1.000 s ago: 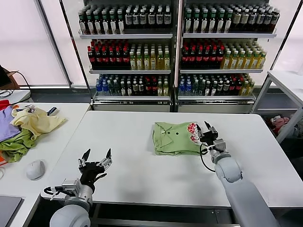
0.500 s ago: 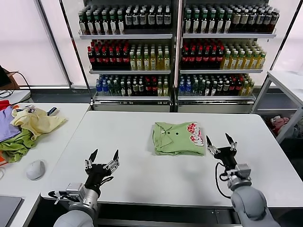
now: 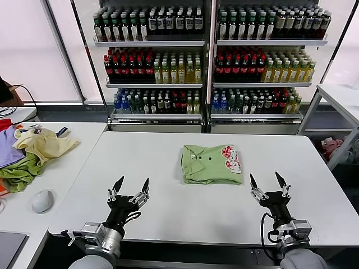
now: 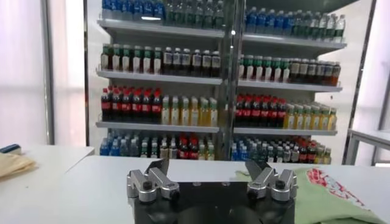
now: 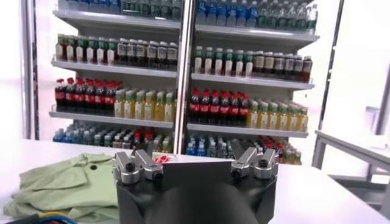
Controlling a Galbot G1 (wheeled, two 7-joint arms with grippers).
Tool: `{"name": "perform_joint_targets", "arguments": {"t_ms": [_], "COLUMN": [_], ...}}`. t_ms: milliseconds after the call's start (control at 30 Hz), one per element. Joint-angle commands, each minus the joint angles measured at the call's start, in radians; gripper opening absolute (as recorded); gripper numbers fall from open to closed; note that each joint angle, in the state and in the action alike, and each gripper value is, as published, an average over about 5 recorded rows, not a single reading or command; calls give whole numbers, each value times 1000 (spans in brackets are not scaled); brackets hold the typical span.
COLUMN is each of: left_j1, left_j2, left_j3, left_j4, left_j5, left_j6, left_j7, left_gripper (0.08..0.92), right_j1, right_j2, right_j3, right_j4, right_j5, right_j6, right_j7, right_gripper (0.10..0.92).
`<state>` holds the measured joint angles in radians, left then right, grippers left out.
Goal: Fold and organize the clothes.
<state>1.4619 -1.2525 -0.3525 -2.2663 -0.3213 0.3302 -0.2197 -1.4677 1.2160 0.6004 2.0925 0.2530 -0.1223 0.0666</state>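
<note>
The light green polo shirt [image 3: 211, 164] lies on the white table [image 3: 168, 213], a little right of the middle and toward the far side, already folded into a compact, roughly rectangular packet with tidy edges. The folding itself looks finished, or very nearly so; what may remain is only a last tidy-up or setting the packet somewhere, and the pictures do not show any place meant for that. The packet's long axis runs across the table from the robot's left to its right. The collar and the row of buttons sit at the left end, with the collar toward the far left corner, and the red-pink and white print shows at the right end; a small flap of cloth sticks out at the near right corner. The left gripper [image 3: 130, 188] hovers over the near edge of the table, well left of the shirt, with its fingers spread and nothing between them. The right gripper [image 3: 268, 182] stands near the front edge to the right of the shirt, apart from it, its fingers likewise spread and empty. On the side table at the robot's left lies a heap of other garments [image 3: 31, 151], untouched by either arm.
</note>
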Motion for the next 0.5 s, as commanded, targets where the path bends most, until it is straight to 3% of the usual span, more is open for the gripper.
{"name": "perform_joint_targets", "arguments": {"t_ms": [33, 500], "left_j1": [7, -19], "left_j2": [-10, -57], "left_j3": [-4, 4], "left_j4": [-7, 14], "left_j5": [17, 78], "left_j6": [-10, -39], "left_j7": [26, 62], "left_gripper": [823, 823], "right_j1": [-80, -90], "right_j2": [12, 26], "right_j3": [34, 26], "right_j4": [85, 58], "right_j5": [-20, -29], "right_j6": [-4, 85], "right_j7": [34, 94], "right_gripper": [823, 823]}}
